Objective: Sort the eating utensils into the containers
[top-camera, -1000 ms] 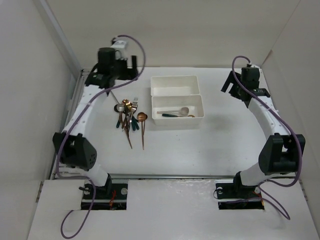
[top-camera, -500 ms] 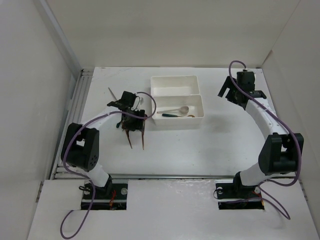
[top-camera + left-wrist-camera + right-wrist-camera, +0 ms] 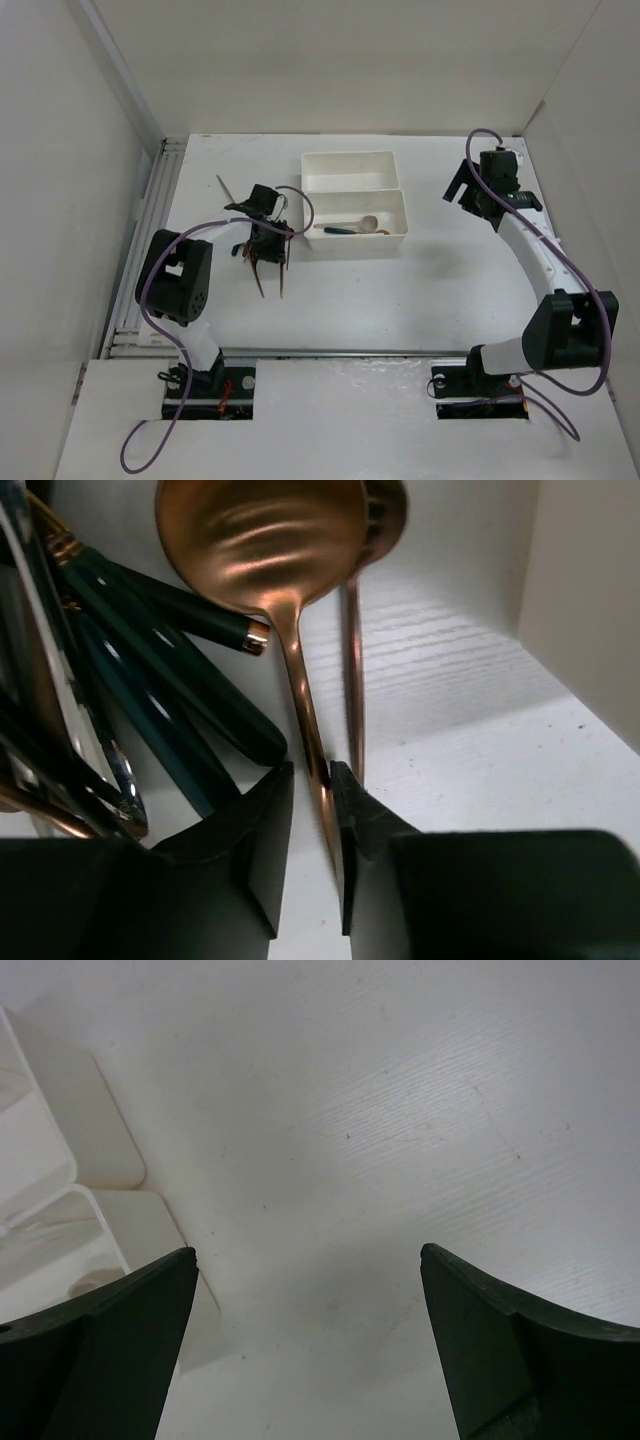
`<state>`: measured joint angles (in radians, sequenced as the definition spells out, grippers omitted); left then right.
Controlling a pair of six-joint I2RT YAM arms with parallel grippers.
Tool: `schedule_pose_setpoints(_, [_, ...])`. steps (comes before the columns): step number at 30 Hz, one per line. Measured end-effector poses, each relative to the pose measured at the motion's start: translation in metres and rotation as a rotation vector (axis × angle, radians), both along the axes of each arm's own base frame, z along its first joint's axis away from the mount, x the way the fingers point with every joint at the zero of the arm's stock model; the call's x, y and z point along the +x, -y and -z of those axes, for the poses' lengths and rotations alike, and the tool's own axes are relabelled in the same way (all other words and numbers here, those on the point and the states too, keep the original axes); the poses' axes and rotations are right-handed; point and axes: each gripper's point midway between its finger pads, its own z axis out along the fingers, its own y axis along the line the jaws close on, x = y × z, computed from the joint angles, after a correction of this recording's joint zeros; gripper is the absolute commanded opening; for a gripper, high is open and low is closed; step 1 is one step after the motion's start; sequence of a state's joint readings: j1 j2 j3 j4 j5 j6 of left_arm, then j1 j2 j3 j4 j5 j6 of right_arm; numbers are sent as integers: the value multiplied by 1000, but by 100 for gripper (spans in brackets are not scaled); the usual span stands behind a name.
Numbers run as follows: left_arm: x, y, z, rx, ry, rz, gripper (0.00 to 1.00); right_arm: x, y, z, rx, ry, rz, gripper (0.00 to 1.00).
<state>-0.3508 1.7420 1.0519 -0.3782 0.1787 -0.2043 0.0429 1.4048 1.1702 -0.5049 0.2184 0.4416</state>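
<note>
The eating utensils [image 3: 262, 262] lie in a pile left of the containers. My left gripper [image 3: 268, 245] is down on that pile. In the left wrist view its jaws [image 3: 312, 770] are closing on the thin handle of a copper spoon [image 3: 260, 540], which lies on the table. Beside it lie a second copper handle [image 3: 352, 670] and dark green handles [image 3: 170, 670]. The near container [image 3: 355, 240] holds a spoon [image 3: 352, 226] with a dark handle. The far container [image 3: 350, 155] shows nothing inside. My right gripper [image 3: 462, 185] hangs open to the right of the containers, with only bare table between its fingers [image 3: 308, 1260].
One thin utensil [image 3: 224, 187] lies apart, behind and left of the pile. The near container's wall [image 3: 590, 590] stands close on the right in the left wrist view. Container corners [image 3: 110, 1140] show left of the right gripper. White walls enclose the table on three sides.
My left arm swung from the back left corner down onto the pile, and its jaws went from wide open to nearly closed around the copper spoon's handle. The right arm shifted only slightly.
</note>
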Motion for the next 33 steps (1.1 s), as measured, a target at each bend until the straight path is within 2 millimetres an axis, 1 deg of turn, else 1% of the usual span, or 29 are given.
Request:
schedule_pose_setpoints(1, [1,-2,1,-2,-2,-11,14,-2,1,-4,-2,10,3,97])
schedule_pose_setpoints(3, [4,-7,1,-4,-6,-33,9,-5,2,-10,-6,26,9,97])
schedule_pose_setpoints(8, [10,-12,2,-2,-6,-54,10,-8,5,-20,-16,52,22,97])
schedule_pose_setpoints(9, [11,-13,2,5,-8,-56,29,-8,6,-20,-17,54,24,97])
schedule_pose_setpoints(10, [13,-13,2,11,-5,-52,38,-9,6,-21,-19,54,26,97])
schedule_pose_setpoints(11, [16,-13,0,12,-1,-55,42,-9,7,-21,-20,53,27,97])
schedule_pose_setpoints(12, [20,-13,0,24,9,-58,43,-9,7,-20,-22,52,29,97])
schedule_pose_setpoints(14, [27,-16,0,44,20,-62,39,-10,8,-20,-25,49,32,97])
schedule_pose_setpoints(17, [29,-21,1,71,20,-64,17,-10,9,-20,-30,47,38,97])
schedule_pose_setpoints(18, [30,-22,1,75,19,-65,3,-11,10,-20,-32,45,40,97])
schedule_pose_setpoints(19, [30,-21,1,71,15,-69,0,-11,10,-19,-33,44,41,97])
schedule_pose_setpoints(27, [34,-21,0,48,15,-68,0,-10,12,-24,-39,52,49,97])
schedule_pose_setpoints(30, [33,-24,-4,40,-1,-67,0,-9,12,-28,-39,61,50,97])
schedule_pose_setpoints(32, [28,-29,-8,48,-34,-58,0,-7,12,-30,-39,68,50,97])
schedule_pose_setpoints(33, [32,-29,-13,45,-26,-58,0,-7,12,-31,-39,71,50,97])
